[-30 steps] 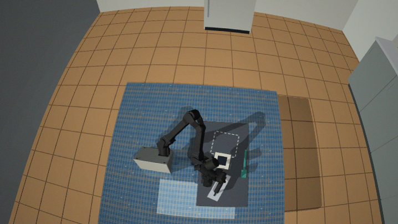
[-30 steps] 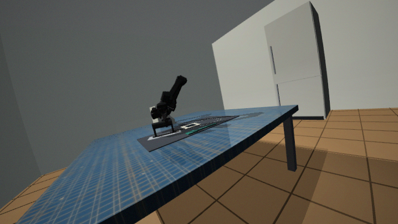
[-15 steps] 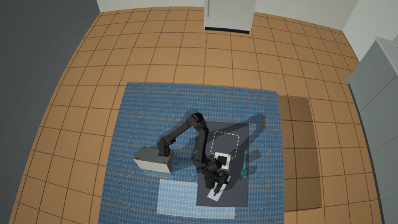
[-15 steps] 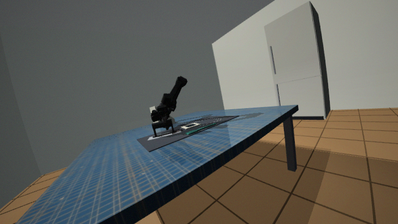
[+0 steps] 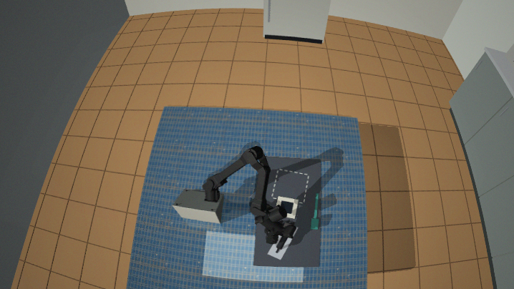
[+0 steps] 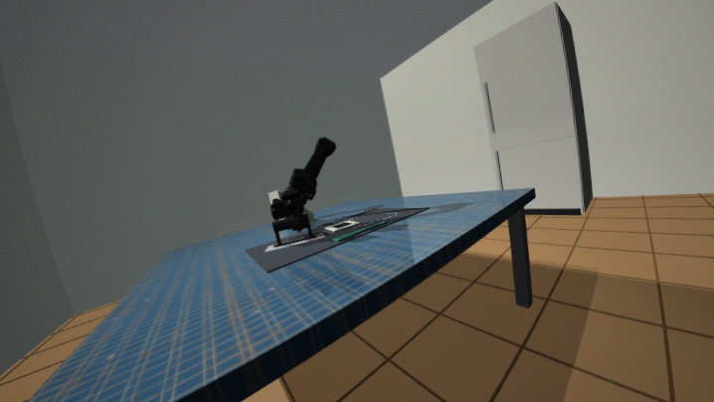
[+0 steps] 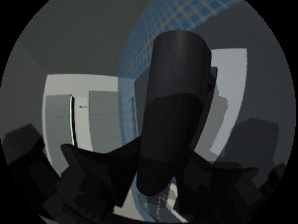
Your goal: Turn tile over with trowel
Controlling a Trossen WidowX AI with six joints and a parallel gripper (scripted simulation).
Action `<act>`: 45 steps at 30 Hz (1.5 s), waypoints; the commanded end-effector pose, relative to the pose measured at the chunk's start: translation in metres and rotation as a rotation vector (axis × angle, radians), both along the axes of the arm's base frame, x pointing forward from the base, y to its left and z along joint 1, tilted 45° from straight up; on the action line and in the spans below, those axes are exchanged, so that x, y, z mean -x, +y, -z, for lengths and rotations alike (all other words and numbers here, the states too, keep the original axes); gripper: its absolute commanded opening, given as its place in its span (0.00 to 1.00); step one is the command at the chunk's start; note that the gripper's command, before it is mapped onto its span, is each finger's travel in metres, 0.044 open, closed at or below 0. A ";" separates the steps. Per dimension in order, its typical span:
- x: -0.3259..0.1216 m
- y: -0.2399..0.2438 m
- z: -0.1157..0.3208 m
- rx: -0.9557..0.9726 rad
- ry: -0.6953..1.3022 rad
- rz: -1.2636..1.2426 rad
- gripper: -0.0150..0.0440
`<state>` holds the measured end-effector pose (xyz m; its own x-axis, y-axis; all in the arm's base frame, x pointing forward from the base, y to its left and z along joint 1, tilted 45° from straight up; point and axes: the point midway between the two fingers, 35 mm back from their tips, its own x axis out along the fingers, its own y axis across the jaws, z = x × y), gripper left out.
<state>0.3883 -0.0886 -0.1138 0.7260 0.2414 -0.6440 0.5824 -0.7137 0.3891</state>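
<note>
The small trowel (image 5: 275, 254) (image 6: 271, 248) (image 7: 177, 75) has a pale flat plate lying on the mat (image 5: 264, 257) (image 6: 269, 265) and a thick dark handle raised on posts. My gripper (image 5: 282, 237) (image 6: 294, 225) (image 7: 160, 138) points down at the handle, with a finger against each side; it looks shut on it. The contact is partly hidden by the handle in the wrist view. The tile (image 5: 294, 212) (image 6: 331, 228) lies flat, its dark marked square facing up. Its far edge overlaps the near side of the dashed outline (image 5: 273, 187).
A teal tool-like piece (image 5: 315, 223) (image 6: 344, 238), narrow with a wider end, lies on the mat to the right of the tile. The arm's grey base box (image 5: 197, 201) stands left of the mat. A fridge (image 5: 296, 18) (image 6: 529, 124) stands beyond the table.
</note>
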 end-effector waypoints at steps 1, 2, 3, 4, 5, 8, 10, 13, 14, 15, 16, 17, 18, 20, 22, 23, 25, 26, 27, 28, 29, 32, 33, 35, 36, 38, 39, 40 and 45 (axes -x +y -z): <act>0.000 -0.001 0.001 0.001 0.001 0.005 0.41; 0.000 -0.001 0.001 0.001 0.001 0.005 0.39; 0.000 -0.001 0.001 0.001 0.001 0.005 0.38; 0.000 -0.001 0.001 0.001 0.001 0.005 0.37; 0.000 -0.001 0.001 0.001 0.001 0.005 0.36; 0.000 -0.001 0.001 0.001 0.001 0.005 0.33; 0.000 -0.001 0.001 0.001 0.001 0.005 0.30; 0.000 -0.001 0.001 0.001 0.001 0.005 0.27; 0.000 -0.001 0.001 0.001 0.001 0.005 0.26; 0.000 -0.002 0.000 0.001 0.001 0.005 0.25; -0.001 -0.004 -0.003 0.001 0.001 0.004 0.25; -0.001 -0.009 -0.007 0.002 0.002 0.004 0.25; -0.001 -0.014 -0.012 0.002 0.002 0.003 0.25; -0.001 -0.025 -0.023 0.002 0.002 0.002 0.25; 0.000 -0.035 -0.034 0.002 0.002 0.001 0.25; 0.000 -0.040 -0.039 0.002 0.001 0.001 0.25; 0.001 -0.043 -0.043 0.002 0.001 0.001 0.25; 0.001 -0.043 -0.043 0.002 0.001 0.001 0.25; 0.001 -0.043 -0.043 0.002 0.001 0.001 0.25; 0.001 -0.043 -0.043 0.002 0.001 0.001 0.25; 0.001 -0.042 -0.043 0.003 -0.002 -0.003 0.25; 0.008 -0.035 -0.046 0.029 -0.042 -0.056 0.25; 0.010 -0.031 -0.047 0.041 -0.061 -0.080 0.25; 0.016 -0.024 -0.050 0.065 -0.098 -0.126 0.25; 0.019 -0.021 -0.051 0.078 -0.117 -0.150 0.25; 0.025 -0.015 -0.054 0.100 -0.151 -0.190 0.25; 0.026 -0.013 -0.055 0.106 -0.160 -0.201 0.25; 0.027 -0.012 -0.055 0.108 -0.163 -0.204 0.25; 0.027 -0.012 -0.055 0.108 -0.163 -0.204 0.25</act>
